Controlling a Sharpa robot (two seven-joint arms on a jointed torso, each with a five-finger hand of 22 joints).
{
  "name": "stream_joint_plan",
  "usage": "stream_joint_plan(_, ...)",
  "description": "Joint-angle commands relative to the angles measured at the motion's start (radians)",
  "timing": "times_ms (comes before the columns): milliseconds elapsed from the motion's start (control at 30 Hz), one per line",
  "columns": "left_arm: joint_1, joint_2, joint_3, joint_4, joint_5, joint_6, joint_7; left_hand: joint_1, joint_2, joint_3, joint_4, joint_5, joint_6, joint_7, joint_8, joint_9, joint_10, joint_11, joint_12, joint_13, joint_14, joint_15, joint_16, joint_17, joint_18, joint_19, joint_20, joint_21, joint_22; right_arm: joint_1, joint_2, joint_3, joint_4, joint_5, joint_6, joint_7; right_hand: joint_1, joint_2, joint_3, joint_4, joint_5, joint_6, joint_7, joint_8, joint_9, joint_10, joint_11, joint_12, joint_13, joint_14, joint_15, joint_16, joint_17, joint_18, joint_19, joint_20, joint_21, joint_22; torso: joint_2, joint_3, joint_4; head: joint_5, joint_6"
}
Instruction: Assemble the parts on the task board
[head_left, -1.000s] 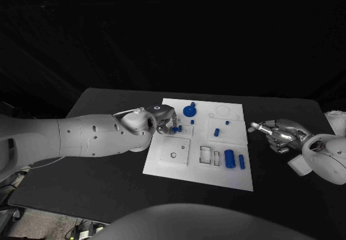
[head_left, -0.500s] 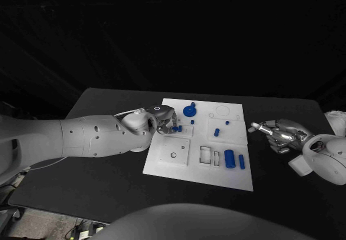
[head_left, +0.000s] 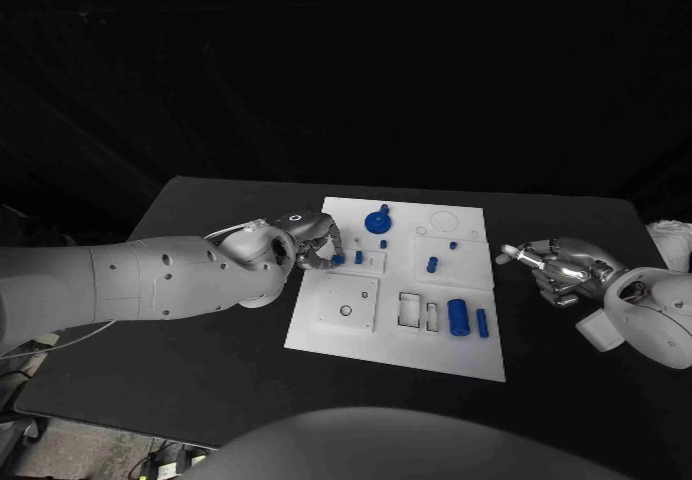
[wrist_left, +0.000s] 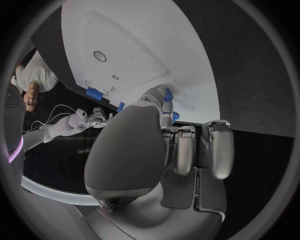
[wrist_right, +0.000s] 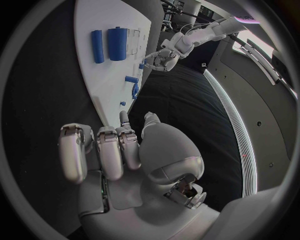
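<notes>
The white task board (head_left: 361, 330) lies mid-table. My left hand (head_left: 306, 243) hovers at the board's left edge and pinches a small blue piece (head_left: 338, 259) between thumb and a finger; the piece (wrist_left: 167, 95) shows beside the fingertips (wrist_left: 164, 107). A short blue peg (head_left: 359, 257) stands just right of it. Further parts on the board: a round blue knob (head_left: 379, 219), a blue peg (head_left: 433, 265), a thick blue cylinder (head_left: 459, 316) and a slim blue bar (head_left: 482, 321). My right hand (head_left: 562, 268) sits off the board's right edge, fingers (wrist_right: 100, 150) curled in, holding nothing.
The board has a square plate with a hole (head_left: 346, 303) and rectangular slots (head_left: 421, 311) near its front. Bare black table (head_left: 202, 380) surrounds the board. The thick cylinder (wrist_right: 117, 43) and the slim bar (wrist_right: 97, 39) lie on the board's side nearest my right hand.
My left hand has drawn back a little to the left over the board's edge, taking the small blue piece with it; the short peg beside it now shows. The right hand has stayed put.
</notes>
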Motion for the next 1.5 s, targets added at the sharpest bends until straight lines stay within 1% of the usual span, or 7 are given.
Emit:
stream_joint_plan(33,0.001,-0.012,0.001,0.008,0.185,-0.074,0.174,-0.001,0.001,0.003,0.003,-0.019,0.016,-0.008,0.003,0.004,0.104,-0.007,0.000,0.263,0.104,-0.007,0.002,0.263,-0.018,0.080,-0.005,0.004,0.246,-0.001,0.002,0.000,0.000,-0.003,0.007,0.009,0.010,-0.001,0.006,0.000,0.004,0.009,0.001,-0.007,-0.001,0.106,-0.014,-0.005,0.111,0.104,-0.010,0.003,0.263,0.008,-0.007,-0.001,-0.005,0.214,0.000,0.0001,0.0004,0.003,0.000)
stream_joint_plan(400,-0.011,-0.021,0.001,-0.035,0.526,-0.052,0.340,0.024,0.024,-0.013,0.003,-0.121,0.050,-0.013,-0.018,-0.006,0.104,-0.014,0.000,0.263,0.104,-0.010,0.002,0.263,-0.017,0.075,-0.008,-0.003,0.244,-0.001,0.003,0.000,0.000,-0.003,0.009,0.004,0.010,-0.001,0.006,0.000,0.004,0.010,0.001,-0.007,-0.001,0.106,-0.014,-0.005,0.111,0.104,-0.010,0.003,0.263,0.008,-0.008,-0.001,-0.006,0.214,0.002,-0.0003,0.0002,0.005,0.000)
stream_joint_plan(633,-0.050,-0.010,0.001,-0.083,0.699,-0.024,0.414,0.023,0.027,-0.039,0.005,-0.111,0.063,-0.017,-0.034,-0.014,0.104,-0.022,0.000,0.263,0.104,-0.015,0.002,0.263,-0.016,0.072,-0.012,-0.007,0.243,-0.001,0.002,0.000,-0.001,-0.003,0.011,0.002,0.010,-0.001,0.006,0.000,0.004,0.010,0.001,-0.007,-0.001,0.106,-0.013,-0.005,0.111,0.104,-0.010,0.003,0.263,0.008,-0.008,-0.001,-0.007,0.213,0.001,-0.0007,0.0005,0.004,0.000)
stream_joint_plan(1033,-0.114,0.019,0.001,-0.167,0.841,0.008,0.526,0.023,0.041,-0.078,0.004,-0.086,0.058,-0.019,-0.073,-0.036,0.104,-0.025,0.000,0.263,0.104,-0.017,0.002,0.263,-0.014,0.066,-0.016,-0.014,0.240,-0.005,0.001,0.000,-0.003,-0.002,0.012,0.001,0.010,-0.001,0.006,0.001,0.004,0.010,0.001,-0.007,-0.001,0.106,-0.013,-0.005,0.111,0.104,-0.010,0.003,0.263,0.008,-0.009,-0.001,-0.007,0.213,0.001,-0.0015,0.0007,0.008,0.000)
stream_joint_plan(1167,-0.120,0.017,0.001,-0.171,0.833,-0.024,0.568,0.042,0.040,-0.086,0.002,-0.054,0.053,-0.014,-0.087,-0.045,0.104,-0.021,0.000,0.263,0.104,-0.015,0.002,0.263,-0.013,0.063,-0.014,-0.019,0.239,-0.006,0.000,0.000,-0.003,-0.001,0.012,0.000,0.010,-0.001,0.006,0.001,0.004,0.010,0.001,-0.007,-0.001,0.106,-0.013,-0.005,0.111,0.104,-0.010,0.003,0.263,0.008,-0.009,-0.001,-0.007,0.213,0.000,-0.0003,0.0003,0.009,0.000)
stream_joint_plan(1300,-0.122,0.005,0.001,-0.157,0.818,-0.062,0.603,0.038,0.032,-0.100,0.006,-0.059,0.043,-0.009,-0.097,-0.051,0.104,-0.018,0.000,0.263,0.104,-0.013,0.002,0.263,-0.013,0.063,-0.012,-0.017,0.239,-0.006,0.001,0.000,0.000,-0.001,0.003,0.005,0.023,-0.010,0.009,-0.008,0.000,0.013,-0.002,-0.006,-0.002,0.106,-0.015,-0.005,0.111,0.104,-0.011,0.003,0.263,0.008,-0.006,-0.002,-0.005,0.214,0.000,-0.0004,-0.0004,0.005,0.000)
stream_joint_plan(1500,-0.102,-0.030,0.002,-0.102,0.780,-0.100,0.629,-0.008,0.028,-0.145,0.008,-0.084,0.040,0.002,-0.109,-0.061,0.104,0.000,0.000,0.263,0.104,-0.001,0.002,0.263,-0.016,0.069,-0.003,-0.006,0.243,-0.004,-0.001,0.000,0.032,-0.056,-0.058,0.038,0.167,-0.056,0.068,-0.120,-0.119,0.037,-0.017,0.003,-0.003,0.106,-0.031,-0.005,0.111,0.104,-0.027,0.003,0.263,0.001,0.022,-0.015,0.013,0.223,0.000,-0.0006,-0.0012,0.002,0.000)
